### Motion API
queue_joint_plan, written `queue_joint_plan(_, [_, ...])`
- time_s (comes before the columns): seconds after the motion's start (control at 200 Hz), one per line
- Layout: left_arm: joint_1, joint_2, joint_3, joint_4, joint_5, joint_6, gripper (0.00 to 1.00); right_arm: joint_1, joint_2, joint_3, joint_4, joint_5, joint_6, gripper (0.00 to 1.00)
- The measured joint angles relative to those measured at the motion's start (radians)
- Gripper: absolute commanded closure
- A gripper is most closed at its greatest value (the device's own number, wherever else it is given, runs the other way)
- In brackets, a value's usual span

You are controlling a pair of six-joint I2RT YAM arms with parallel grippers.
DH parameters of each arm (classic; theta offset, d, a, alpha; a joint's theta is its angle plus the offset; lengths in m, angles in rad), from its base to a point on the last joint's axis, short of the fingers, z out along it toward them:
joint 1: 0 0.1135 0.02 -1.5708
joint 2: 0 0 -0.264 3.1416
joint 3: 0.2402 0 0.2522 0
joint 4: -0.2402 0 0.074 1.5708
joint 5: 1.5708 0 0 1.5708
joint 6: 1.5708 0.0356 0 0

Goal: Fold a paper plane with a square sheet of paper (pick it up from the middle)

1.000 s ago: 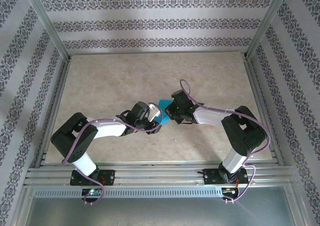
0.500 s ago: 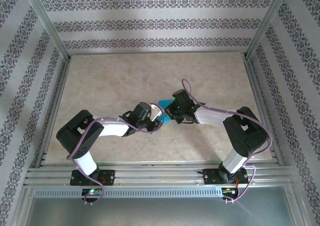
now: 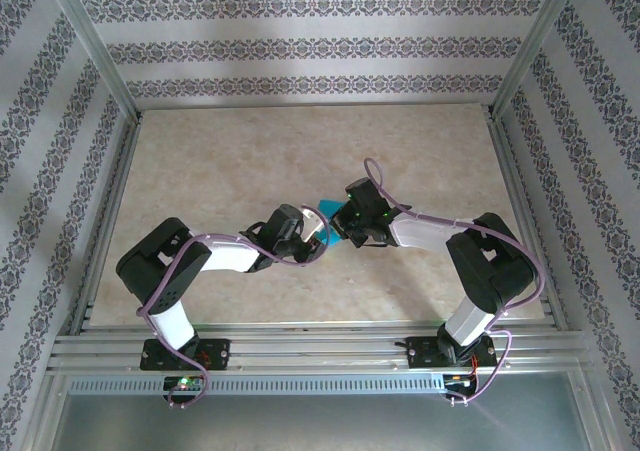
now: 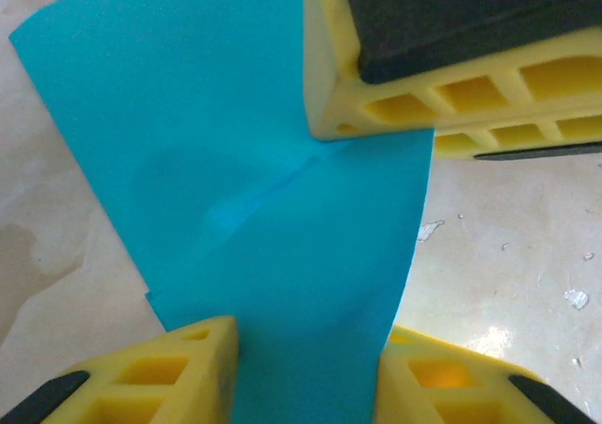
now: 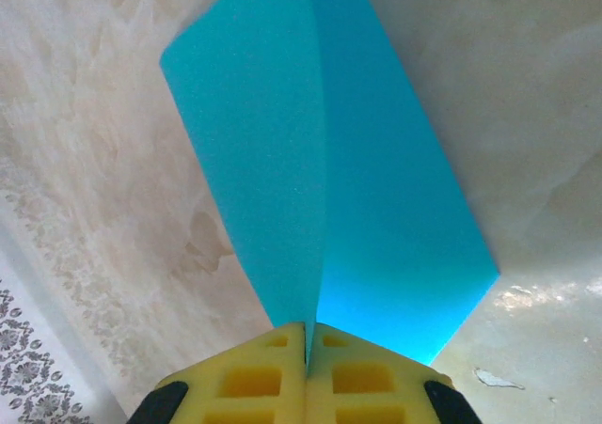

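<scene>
The square sheet of paper (image 3: 325,209) is held midway between the left and right edges of the bench (image 3: 250,151). Your right hand (image 5: 308,335) is pressed together on its crease (image 5: 317,208), which runs straight out from it. Your left hand (image 4: 306,368), part-spread, straddles the opposite edge.

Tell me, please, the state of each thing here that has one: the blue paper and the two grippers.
square sheet of paper: bent into a V along one crease, pinched at one end, not yet a plane.
right gripper: shut on the square sheet of paper, right at the crease.
left gripper: open, jaws apart with the paper passing between them.
</scene>
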Motion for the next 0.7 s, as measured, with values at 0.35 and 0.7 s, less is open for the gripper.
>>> queue_joint_plan(0.35, [-0.005,-0.005,0.000,0.016,-0.026,0.002,0.62,-0.013,0.000,0.000,0.000,-0.013,-0.001,0.92])
queue_joint_plan(0.7, [0.006,-0.251,-0.067,-0.036,0.017,-0.018,0.26,-0.053,-0.001,0.024,-0.008,-0.052,-0.094,0.93])
